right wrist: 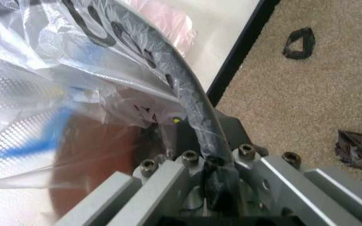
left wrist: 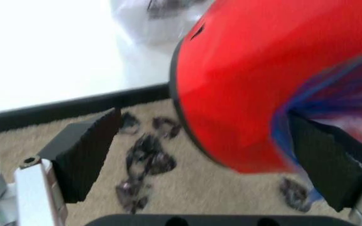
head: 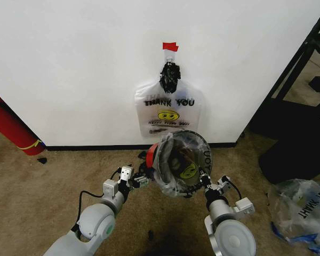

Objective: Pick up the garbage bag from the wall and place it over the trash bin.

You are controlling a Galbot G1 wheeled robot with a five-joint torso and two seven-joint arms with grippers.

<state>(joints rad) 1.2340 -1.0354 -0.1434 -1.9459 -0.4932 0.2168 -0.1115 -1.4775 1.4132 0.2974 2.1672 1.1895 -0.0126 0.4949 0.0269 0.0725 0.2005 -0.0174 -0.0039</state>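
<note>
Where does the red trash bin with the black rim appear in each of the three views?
Head view: trash bin at centre, tilted, mouth toward the camera, garbage bag over it.
Left wrist view: its red body sits between the left hand's open fingers.
Right wrist view: its black rim under plastic, at the right hand.
Shared landmark: the black baseboard.

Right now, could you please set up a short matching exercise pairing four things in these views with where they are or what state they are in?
Things:
1. garbage bag
2. trash bin
3. THANK YOU bag
4. left gripper

Places or states:
A. hanging on the wall under red tape
B. fingers open beside the bin's red side
C. draped over the bin's rim and inside it
D. tipped, held off the carpet, its rim in the right gripper

Pairs: 1-C, 2-D, 3-A, 4-B
</note>
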